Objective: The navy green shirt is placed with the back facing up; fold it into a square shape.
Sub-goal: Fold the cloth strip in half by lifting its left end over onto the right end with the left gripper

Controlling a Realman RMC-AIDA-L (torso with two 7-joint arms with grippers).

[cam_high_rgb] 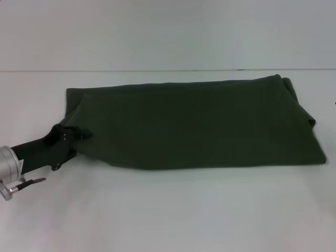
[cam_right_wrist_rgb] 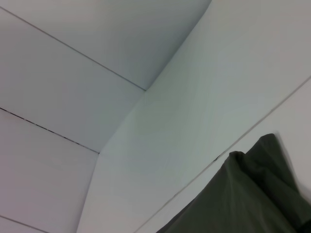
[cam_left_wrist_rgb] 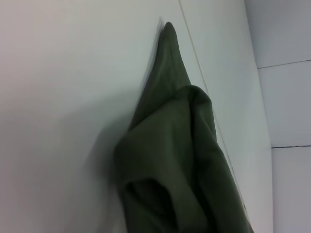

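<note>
The navy green shirt [cam_high_rgb: 194, 123] lies on the white table as a long band running left to right, plain side up. Its right end is bunched into folds [cam_high_rgb: 302, 105]. My left gripper [cam_high_rgb: 81, 135] is at the shirt's near left corner, closing on the fabric edge. In the left wrist view the shirt [cam_left_wrist_rgb: 180, 160] gathers up close to the camera and tapers to a point farther off. The right wrist view shows only a folded corner of the shirt [cam_right_wrist_rgb: 252, 194]. My right gripper does not show in any view.
The white table [cam_high_rgb: 168, 210] stretches in front of and behind the shirt. A seam line [cam_high_rgb: 157, 70] runs along the table's back edge, with a pale wall [cam_right_wrist_rgb: 73, 97] behind it.
</note>
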